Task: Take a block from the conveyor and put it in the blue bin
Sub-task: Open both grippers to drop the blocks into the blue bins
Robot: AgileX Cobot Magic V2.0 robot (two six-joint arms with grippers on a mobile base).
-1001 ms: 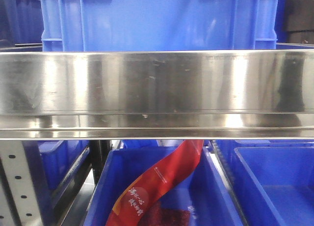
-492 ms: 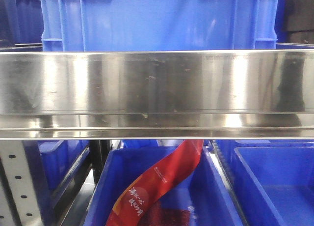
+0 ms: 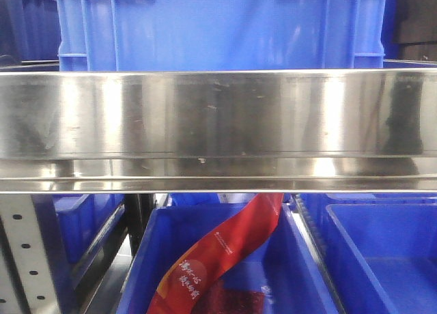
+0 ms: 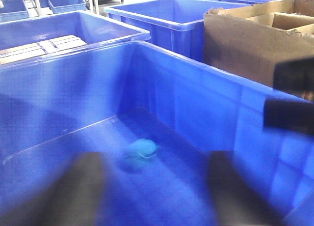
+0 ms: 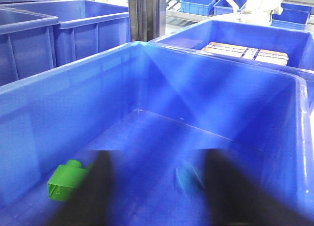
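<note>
The block (image 4: pixel 141 150) is already lying on the blue bin (image 4: pixel 206 96) floor; both the left pincer (image 4: pixel 152 186) and right pincer (image 5: pixel 154 186) are hovering spread and empty.

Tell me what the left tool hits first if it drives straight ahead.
Likely the light-blue block on the blue bin's floor, lying between the open left tool's fingers; depth is blurred.

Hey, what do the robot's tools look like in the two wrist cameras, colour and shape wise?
Both are blurred. The left tool shows two dark, near-black fingers rising from the bottom edge, broad and rounded. The right tool looks the same: two dark, thick fingers with soft edges. No cables, markings or labels can be made out on either, and the arms themselves are out of view.
</note>
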